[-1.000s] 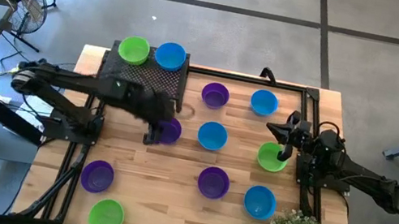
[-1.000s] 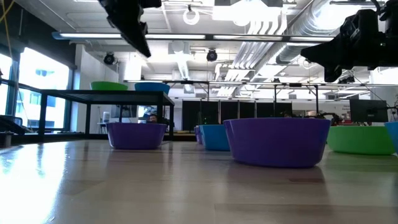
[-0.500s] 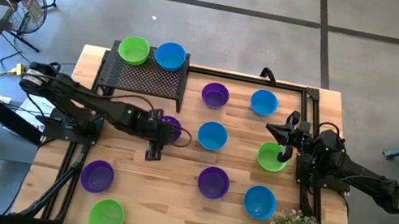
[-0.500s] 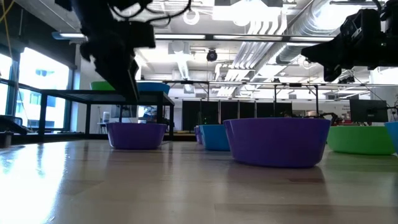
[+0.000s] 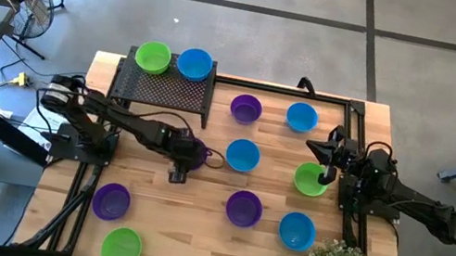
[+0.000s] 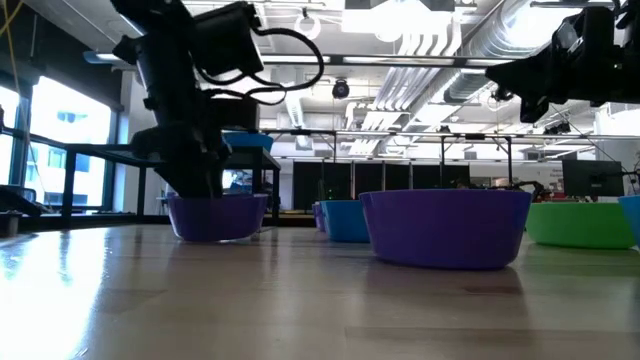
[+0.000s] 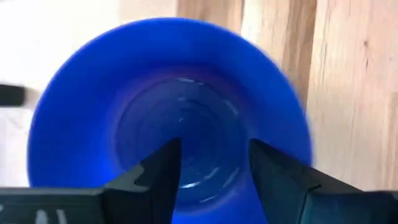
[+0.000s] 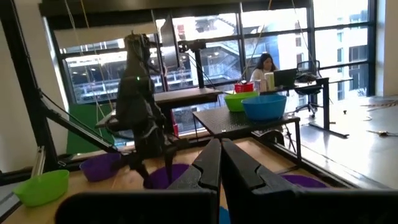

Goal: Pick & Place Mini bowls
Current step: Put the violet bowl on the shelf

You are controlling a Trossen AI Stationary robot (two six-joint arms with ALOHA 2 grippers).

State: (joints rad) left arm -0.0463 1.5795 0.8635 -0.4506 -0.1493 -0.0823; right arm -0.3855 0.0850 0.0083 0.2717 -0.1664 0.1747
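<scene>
Left gripper (image 5: 187, 151) part open over purple bowl (image 5: 195, 148), fingers (image 7: 158, 177) dipping inside, nothing clamped. My right gripper (image 5: 328, 155) clenched empty, 12 o'clock of green bowl (image 5: 309, 180).

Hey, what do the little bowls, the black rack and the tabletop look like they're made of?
Mini bowls: probably plastic, smooth and glossy, in solid blue, purple or green that catches highlights.
Black rack: looks like metal mesh, matte dark, with a fine perforated top on thin legs.
Tabletop: wood, pale planks with visible seams and a light sheen.
</scene>
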